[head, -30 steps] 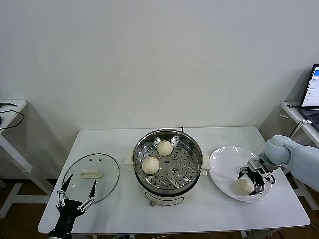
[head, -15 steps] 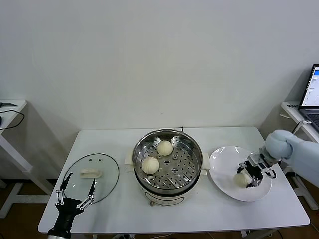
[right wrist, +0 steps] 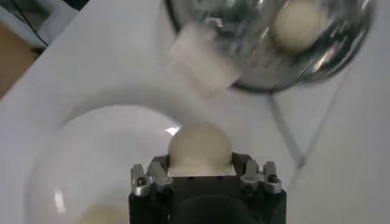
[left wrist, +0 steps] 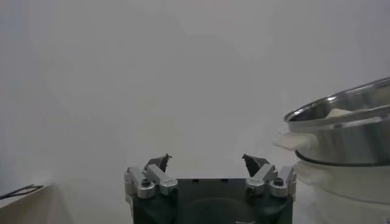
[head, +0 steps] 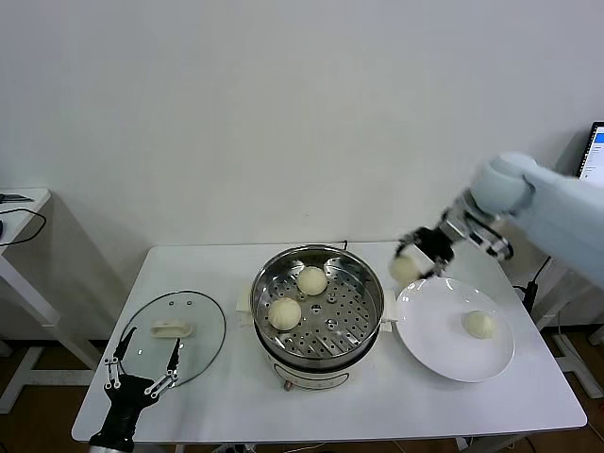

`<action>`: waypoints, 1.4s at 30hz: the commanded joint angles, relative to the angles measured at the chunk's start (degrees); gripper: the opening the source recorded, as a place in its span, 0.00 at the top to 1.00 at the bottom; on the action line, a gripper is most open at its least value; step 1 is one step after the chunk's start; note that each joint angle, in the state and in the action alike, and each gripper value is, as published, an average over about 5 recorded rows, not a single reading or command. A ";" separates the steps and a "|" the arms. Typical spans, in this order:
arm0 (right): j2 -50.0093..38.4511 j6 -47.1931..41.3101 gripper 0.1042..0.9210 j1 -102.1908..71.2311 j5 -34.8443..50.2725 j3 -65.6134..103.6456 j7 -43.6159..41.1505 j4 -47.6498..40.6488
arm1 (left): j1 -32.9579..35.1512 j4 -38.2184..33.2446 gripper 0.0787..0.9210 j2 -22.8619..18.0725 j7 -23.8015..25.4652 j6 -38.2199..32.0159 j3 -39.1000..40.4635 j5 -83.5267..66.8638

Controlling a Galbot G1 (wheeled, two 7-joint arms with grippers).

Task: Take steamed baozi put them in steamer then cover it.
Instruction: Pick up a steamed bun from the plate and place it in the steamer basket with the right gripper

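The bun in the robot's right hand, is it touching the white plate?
Apart. In the head view the right gripper holds the bun up in the air, between the steamer and the plate.

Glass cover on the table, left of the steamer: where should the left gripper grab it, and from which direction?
Grip the cream-white handle at the centre of the cover, coming straight down from above. The cover lies flat on the table, so its thin rim gives nothing to pinch; the raised oblong handle does. Close the jaws across its short width. The open left gripper sits at the cover's near edge.
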 commanded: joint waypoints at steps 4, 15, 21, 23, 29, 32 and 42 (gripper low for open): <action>13.79 9.80 0.31 9.86 -1.34 -8.47 -1.51 10.13 | 0.63 -1.38 0.12 -0.32 0.07 -0.18 0.21 -0.02; 15.54 13.82 0.30 3.46 -8.54 -11.81 0.22 11.82 | 0.62 -1.39 0.12 -0.37 0.02 -0.59 -0.25 -0.06; 16.14 14.70 0.30 1.30 -10.28 -12.01 0.45 10.88 | 0.44 -1.46 0.12 -0.53 0.03 -0.73 -0.13 -0.06; 16.48 15.02 0.30 0.62 -10.71 -11.97 0.55 10.51 | 0.40 -1.48 0.12 -0.56 0.02 -0.78 -0.12 -0.06; 17.54 15.32 0.29 -1.25 -11.82 -11.76 0.87 10.11 | 0.49 -1.39 0.12 -0.60 0.01 -1.05 -0.33 -0.06; 17.90 15.47 0.29 -1.81 -12.16 -11.76 0.88 10.04 | 0.51 -1.23 0.12 -0.61 0.00 -1.19 -0.43 -0.06; 18.21 16.11 0.28 -2.39 -13.26 -11.90 0.72 10.08 | 0.33 -0.76 0.12 -0.66 0.01 -1.44 -0.57 -0.08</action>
